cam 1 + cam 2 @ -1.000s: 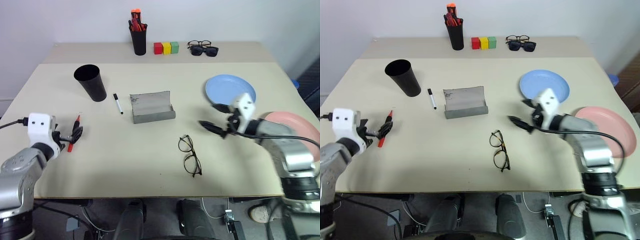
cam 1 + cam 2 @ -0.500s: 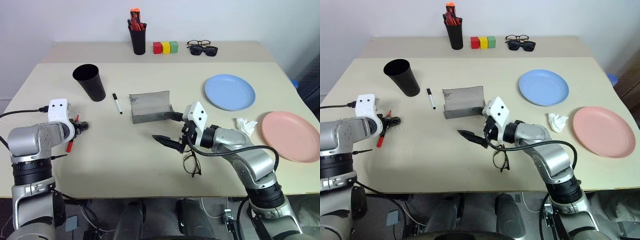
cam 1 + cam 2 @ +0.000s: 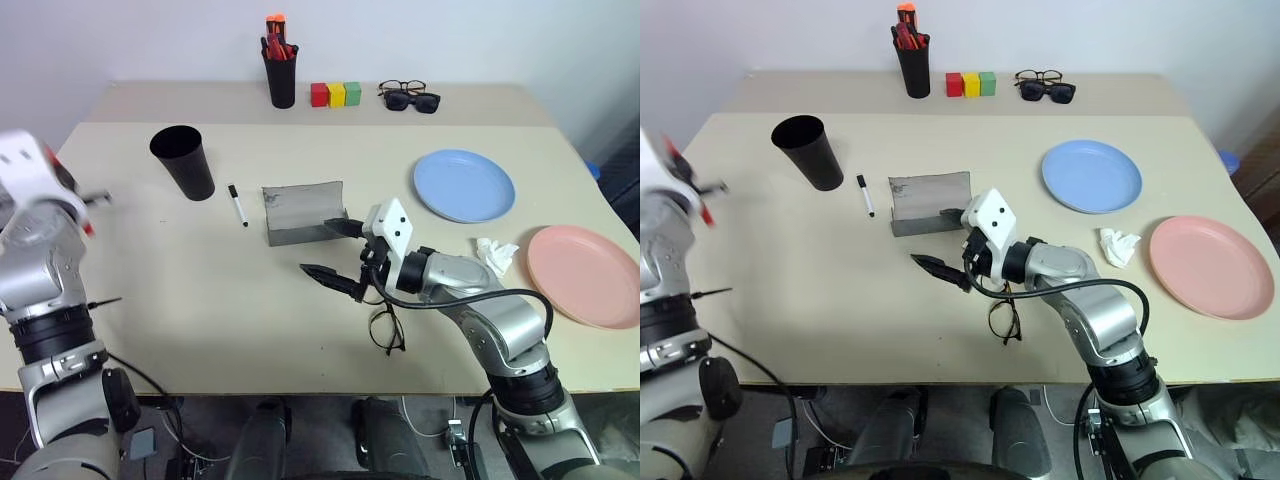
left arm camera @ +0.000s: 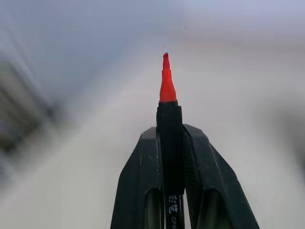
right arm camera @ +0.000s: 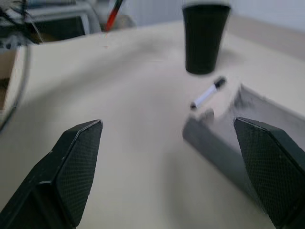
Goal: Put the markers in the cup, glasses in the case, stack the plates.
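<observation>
One red-tipped marker between left jaws

Head pair: two eyes of one stereo camera, high above the near edge of the table, looking forward and down; both share the whole tabletop, up to the wall.
Left wrist view: very near, along the left gripper closed on the red-tipped marker; the background is blurred.
Right wrist view: low over the table, along the spread fingers of the right gripper.
Shared with head pair: the black cup, the white marker, the grey case.
</observation>
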Motion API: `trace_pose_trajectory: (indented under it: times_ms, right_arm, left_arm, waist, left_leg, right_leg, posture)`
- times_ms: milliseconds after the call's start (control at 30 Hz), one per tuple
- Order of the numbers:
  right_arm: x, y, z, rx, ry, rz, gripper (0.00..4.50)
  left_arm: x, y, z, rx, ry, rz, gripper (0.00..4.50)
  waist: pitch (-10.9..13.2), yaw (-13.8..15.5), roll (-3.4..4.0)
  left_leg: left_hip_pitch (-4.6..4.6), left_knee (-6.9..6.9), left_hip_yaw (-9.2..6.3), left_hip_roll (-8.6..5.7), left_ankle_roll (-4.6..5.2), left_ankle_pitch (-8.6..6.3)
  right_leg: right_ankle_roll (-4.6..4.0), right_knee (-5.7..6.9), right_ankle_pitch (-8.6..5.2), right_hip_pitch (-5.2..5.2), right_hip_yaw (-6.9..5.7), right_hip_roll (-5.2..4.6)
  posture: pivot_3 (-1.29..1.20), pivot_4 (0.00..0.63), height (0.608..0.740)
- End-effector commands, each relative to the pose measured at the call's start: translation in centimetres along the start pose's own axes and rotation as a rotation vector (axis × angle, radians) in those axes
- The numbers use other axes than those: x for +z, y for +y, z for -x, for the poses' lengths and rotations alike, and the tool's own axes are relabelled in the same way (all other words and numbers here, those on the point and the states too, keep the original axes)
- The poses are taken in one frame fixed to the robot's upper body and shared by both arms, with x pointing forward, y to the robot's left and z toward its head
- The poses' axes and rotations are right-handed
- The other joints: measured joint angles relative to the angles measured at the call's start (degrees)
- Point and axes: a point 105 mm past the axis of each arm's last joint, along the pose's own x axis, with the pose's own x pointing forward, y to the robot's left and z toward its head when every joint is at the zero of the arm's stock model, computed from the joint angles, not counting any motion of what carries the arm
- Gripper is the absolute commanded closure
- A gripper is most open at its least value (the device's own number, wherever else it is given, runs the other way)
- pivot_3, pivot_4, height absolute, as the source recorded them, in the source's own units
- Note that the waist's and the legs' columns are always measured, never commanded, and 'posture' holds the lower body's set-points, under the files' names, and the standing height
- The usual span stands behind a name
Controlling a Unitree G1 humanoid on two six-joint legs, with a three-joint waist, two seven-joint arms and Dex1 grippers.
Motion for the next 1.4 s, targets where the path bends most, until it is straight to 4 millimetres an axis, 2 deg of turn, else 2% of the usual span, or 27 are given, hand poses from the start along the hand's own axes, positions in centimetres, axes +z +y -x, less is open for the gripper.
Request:
trace_pose_trajectory:
  times_ms: [33, 100, 167, 333, 500, 567, 633, 700, 833, 933, 967, 1033, 1067, 1133, 1167, 1267, 1400]
  right_arm:
    - [1.8, 0.6, -1.3, 0.049, -0.077, 0.031, 0.00]
    - [2.3, 0.8, -2.0, 0.068, -0.101, 0.032, 0.00]
    - [2.4, 1.0, -2.4, 0.079, -0.112, 0.034, 0.00]
    - [2.5, 1.1, -2.5, 0.076, -0.118, 0.040, 0.00]
    - [2.5, 0.6, -2.0, 0.035, -0.110, 0.046, 0.00]
    - [2.5, 0.6, -1.8, 0.029, -0.109, 0.046, 0.00]
    - [2.4, 0.7, -1.7, 0.026, -0.106, 0.043, 0.00]
    - [2.4, 0.7, -1.7, 0.024, -0.104, 0.041, 0.00]
    - [2.2, 0.6, -1.5, 0.019, -0.096, 0.041, 0.00]
    - [2.1, 0.4, -1.3, 0.017, -0.087, 0.043, 0.00]
    - [2.0, 0.4, -1.2, 0.017, -0.083, 0.043, 0.00]
    - [1.9, 0.2, -1.1, 0.017, -0.076, 0.044, 0.00]
    - [1.9, 0.2, -1.1, 0.019, -0.073, 0.043, 0.00]
    - [1.9, 0.2, -1.1, 0.026, -0.070, 0.043, 0.00]
    - [1.9, 0.2, -1.1, 0.030, -0.069, 0.042, 0.00]
    - [1.8, 0.3, -1.2, 0.040, -0.067, 0.041, 0.00]
    - [1.9, 0.5, -1.4, 0.056, -0.068, 0.047, 0.00]
  left_arm:
    - [4.6, -5.6, -0.3, -0.198, -0.233, 0.000, 4.47]
    - [4.0, -7.7, -1.3, -0.230, -0.233, -0.022, 4.47]
    - [3.0, -8.9, -2.2, -0.240, -0.219, -0.012, 4.47]
    - [0.2, -10.4, -3.4, -0.254, -0.180, -0.023, 4.47]
    - [-2.3, -11.2, -3.5, -0.270, -0.134, -0.015, 4.47]
    - [-2.8, -11.3, -3.4, -0.269, -0.123, 0.004, 3.47]
    - [-2.7, -11.3, -3.4, -0.260, -0.133, 0.028, 2.69]
    - [-2.4, -11.2, -3.3, -0.253, -0.148, 0.039, 2.69]
    - [0.3, -11.9, -2.1, -0.291, -0.253, 0.049, 2.69]
    - [1.7, -13.5, -0.1, -0.393, -0.263, 0.106, 2.69]
    - [1.9, -14.2, 0.9, -0.451, -0.252, 0.091, 2.42]
    - [-0.2, -15.1, 2.6, -0.510, -0.078, 0.042, 1.82]
    - [-1.5, -15.1, 3.3, -0.505, 0.018, 0.014, 1.37]
    - [-3.9, -14.6, 4.2, -0.440, 0.192, -0.084, 0.17]
    - [-5.0, -14.3, 4.5, -0.402, 0.275, -0.124, 0.01]
    - [-6.6, -14.4, 5.2, -0.359, 0.417, -0.143, 0.01]
    - [-10.4, -14.8, 5.8, -0.300, 0.648, -0.151, 0.01]
  waist:
    - [0.0, 0.2, -0.02]
    - [0.0, 0.3, -0.02]
    - [0.0, -0.3, -0.01]
    - [0.0, -2.0, -0.01]
    - [0.0, -2.1, -0.01]
    - [0.0, -2.0, -0.01]
    - [0.0, -1.9, -0.01]
    - [0.0, -1.9, -0.02]
    - [0.0, -2.1, -0.02]
    - [0.0, -2.1, -0.01]
    - [0.0, -2.1, -0.01]
    - [0.0, -2.1, 0.00]
    - [0.0, -2.1, 0.00]
    - [0.0, -2.2, 0.00]
    - [0.0, -2.1, 0.00]
    - [0.0, -2.1, 0.00]
    - [0.0, -1.9, -0.01]
  left_leg:
    - [0.00, 0.00, 0.00, -0.01, 0.00, 0.00]
    - [0.01, 0.02, -0.01, -0.02, 0.00, 0.00]
    - [0.03, 0.03, 0.00, -0.03, 0.01, 0.00]
    - [0.02, -0.01, -0.02, 0.04, 0.03, 0.01]
    - [0.02, 0.00, -0.01, 0.04, 0.03, 0.01]
    - [0.01, 0.02, -0.01, 0.03, 0.03, 0.01]
    - [0.01, 0.03, -0.01, 0.02, 0.03, 0.01]
    - [0.00, 0.03, -0.01, 0.02, 0.03, 0.01]
    - [0.00, 0.02, -0.02, 0.02, 0.03, 0.01]
    - [0.01, 0.01, -0.02, 0.03, 0.03, 0.01]
    - [0.01, 0.01, -0.03, 0.03, 0.03, 0.01]
    - [0.01, 0.01, -0.01, 0.03, 0.03, 0.01]
    - [0.03, 0.03, -0.01, 0.03, 0.03, 0.01]
    - [0.06, 0.06, -0.02, 0.03, 0.03, 0.01]
    - [0.06, 0.08, -0.03, 0.03, 0.03, 0.01]
    - [0.07, 0.12, -0.08, 0.03, 0.04, 0.01]
    - [0.06, 0.11, -0.09, 0.03, 0.04, 0.01]
  right_leg:
    - [0.00, -0.02, 0.00, 0.02, -0.01, -0.01]
    - [0.01, -0.01, 0.00, 0.07, -0.03, 0.00]
    - [0.02, 0.02, 0.00, 0.06, -0.03, 0.02]
    - [0.02, 0.18, 0.00, -0.12, -0.01, 0.10]
    - [0.02, 0.20, 0.00, -0.12, -0.01, 0.10]
    - [0.02, 0.20, 0.00, -0.10, -0.01, 0.08]
    - [0.03, 0.19, 0.00, -0.08, -0.01, 0.07]
    - [0.03, 0.19, 0.00, -0.08, -0.02, 0.07]
    - [0.03, 0.19, 0.00, -0.08, -0.01, 0.07]
    - [0.03, 0.20, 0.00, -0.09, 0.00, 0.07]
    - [0.02, 0.20, 0.00, -0.09, -0.01, 0.07]
    - [0.02, 0.21, 0.00, -0.08, 0.03, 0.07]
    - [0.03, 0.23, 0.00, -0.05, 0.04, 0.07]
    - [0.03, 0.28, 0.00, -0.04, 0.04, 0.09]
    - [0.02, 0.33, 0.00, -0.05, 0.04, 0.10]
    - [0.03, 0.39, -0.01, -0.05, 0.03, 0.15]
    - [0.03, 0.34, -0.01, -0.03, 0.01, 0.14]
  posture:
    - [0.00, 0.150, 0.740]
    - [0.00, 0.150, 0.740]
    - [0.00, 0.150, 0.740]
    - [0.00, 0.150, 0.740]
    - [0.00, 0.150, 0.740]
    - [0.00, 0.150, 0.740]
    - [0.00, 0.150, 0.740]
    - [0.00, 0.150, 0.740]
    - [0.00, 0.150, 0.740]
    - [0.00, 0.150, 0.740]
    - [0.00, 0.150, 0.740]
    - [0.00, 0.150, 0.740]
    - [0.00, 0.150, 0.740]
    - [0.00, 0.150, 0.740]
    - [0.00, 0.150, 0.740]
    - [0.00, 0.150, 0.740]
    - [0.00, 0.150, 0.740]
